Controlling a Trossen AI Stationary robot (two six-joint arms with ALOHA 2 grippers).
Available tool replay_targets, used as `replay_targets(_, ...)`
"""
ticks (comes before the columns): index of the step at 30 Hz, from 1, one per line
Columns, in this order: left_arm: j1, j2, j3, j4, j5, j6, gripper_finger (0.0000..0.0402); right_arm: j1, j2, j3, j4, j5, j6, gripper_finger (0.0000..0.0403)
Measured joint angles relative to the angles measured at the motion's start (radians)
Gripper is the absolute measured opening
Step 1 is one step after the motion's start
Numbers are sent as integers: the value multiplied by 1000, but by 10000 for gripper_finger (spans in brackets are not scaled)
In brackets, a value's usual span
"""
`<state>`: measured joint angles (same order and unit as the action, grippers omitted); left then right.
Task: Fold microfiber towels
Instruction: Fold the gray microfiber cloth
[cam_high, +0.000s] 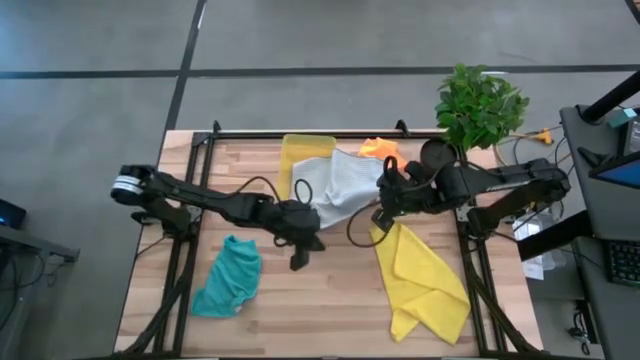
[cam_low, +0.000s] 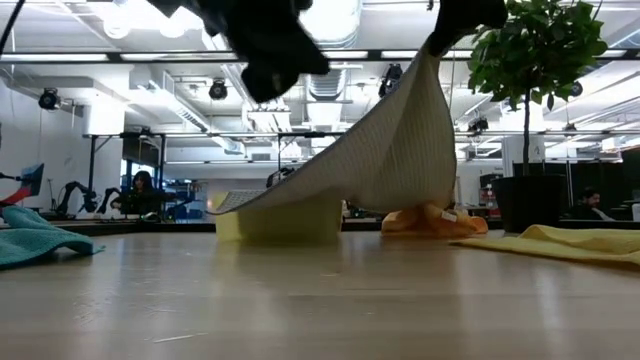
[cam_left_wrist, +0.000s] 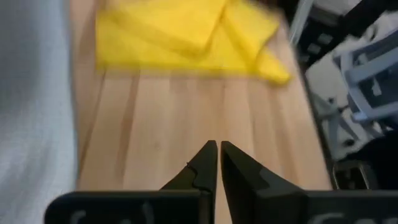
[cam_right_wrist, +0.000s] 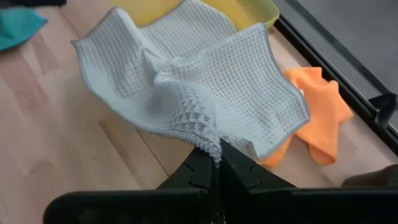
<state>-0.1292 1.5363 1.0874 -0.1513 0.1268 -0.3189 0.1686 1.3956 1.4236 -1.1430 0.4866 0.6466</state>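
A: Grey towel (cam_right_wrist: 205, 93) hangs from right gripper (cam_right_wrist: 216, 152), pinched by one edge, far end draped on the yellow tray (cam_high: 300, 150).
B: Left gripper (cam_left_wrist: 217, 149) closed, empty, beside it. Suggest it takes a free corner before laying flat.

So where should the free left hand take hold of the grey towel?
The right hand pinches one corner of the grey towel, lifting it while its far side drapes over the yellow tray. I would have the shut left hand open and take the loose edge nearest it, coming in from its own side.
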Motion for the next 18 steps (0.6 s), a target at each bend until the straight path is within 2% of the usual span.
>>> replay_targets(5,-6,38,35,-37,-106,96,68,-18,-4,16,4,-37,-42,8)
replay_targets(11,-8,15,37,-60,-294,180,142,-19,-19,12,7,-46,-68,8)
replay_targets(16,-13,16,23,-67,-361,174,163,-19,-28,12,36,-46,-73,8)
replay_targets(18,-20,18,13,-81,-419,172,164,-19,-29,12,40,-45,-76,8)
